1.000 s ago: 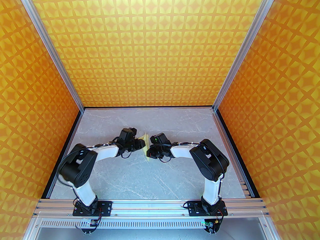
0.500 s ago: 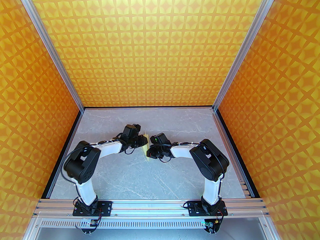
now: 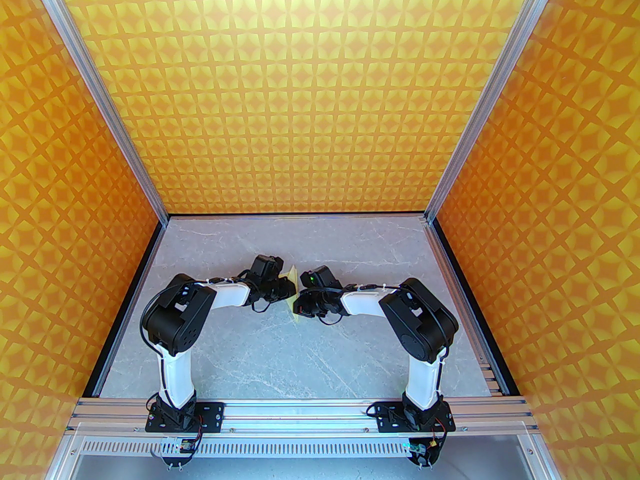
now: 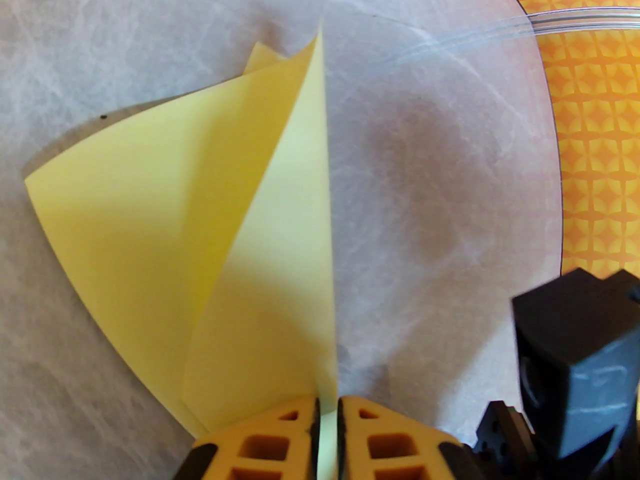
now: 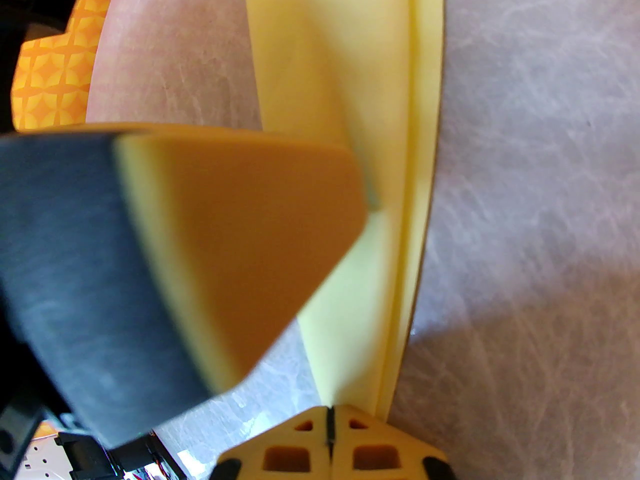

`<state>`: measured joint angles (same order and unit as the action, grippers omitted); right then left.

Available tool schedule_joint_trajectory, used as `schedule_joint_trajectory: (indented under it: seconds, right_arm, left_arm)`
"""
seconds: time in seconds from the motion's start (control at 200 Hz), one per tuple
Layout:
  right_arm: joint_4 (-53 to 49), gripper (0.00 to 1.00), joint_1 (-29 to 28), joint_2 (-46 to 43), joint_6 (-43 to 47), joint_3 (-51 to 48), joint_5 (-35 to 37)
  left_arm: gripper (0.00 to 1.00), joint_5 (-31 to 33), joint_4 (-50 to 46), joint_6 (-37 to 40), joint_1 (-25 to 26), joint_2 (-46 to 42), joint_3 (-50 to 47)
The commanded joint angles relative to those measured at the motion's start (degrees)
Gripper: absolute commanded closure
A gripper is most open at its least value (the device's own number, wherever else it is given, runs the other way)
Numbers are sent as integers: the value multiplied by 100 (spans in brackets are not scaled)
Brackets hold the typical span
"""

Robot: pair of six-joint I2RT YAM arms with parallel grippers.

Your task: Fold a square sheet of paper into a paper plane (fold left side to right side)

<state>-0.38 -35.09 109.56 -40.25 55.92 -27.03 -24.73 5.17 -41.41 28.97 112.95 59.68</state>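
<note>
Orientation: pale yellow folded paper sheet [image 4: 150, 193] lay with its long axis near-to-far.
Left gripper [image 4: 327, 403]: pinched its raised flap.
Right gripper [image 5: 330, 410]: closed.

paper [image 4: 150, 208]: matt, smooth | table [image 3: 280, 358]: marbled, slight sheen | rail [image 3: 310, 410]: brushed metal

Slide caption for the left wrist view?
Left claw pinches a raised flap of the pale yellow paper.

We count one sheet of paper [image 4: 150, 193], pale yellow and creased into several layers. We count two arms, the left arm [image 3: 172, 318] and the right arm [image 3: 422, 318], and two claws, the left claw [image 4: 327, 413] and the right claw [image 5: 330, 418]. We count one grey worktop [image 3: 280, 358] beneath them.
</note>
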Motion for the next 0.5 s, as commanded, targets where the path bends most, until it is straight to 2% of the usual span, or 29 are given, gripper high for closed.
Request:
schedule_joint_trajectory:
  seconds: [0.0,0.315,0.495]
  right_arm:
    - [-437,100,46,269,-27,-165,189]
    - [-464,100,54,-20,34,129,61]
    - [-562,100,55,98,85,409,-99]
  left_arm:
    - [86,-36,-51,187,-22,171,127]
    - [87,-23,-38,142,4,271,-48]
    - [87,-21,-12,133,14,283,-67]
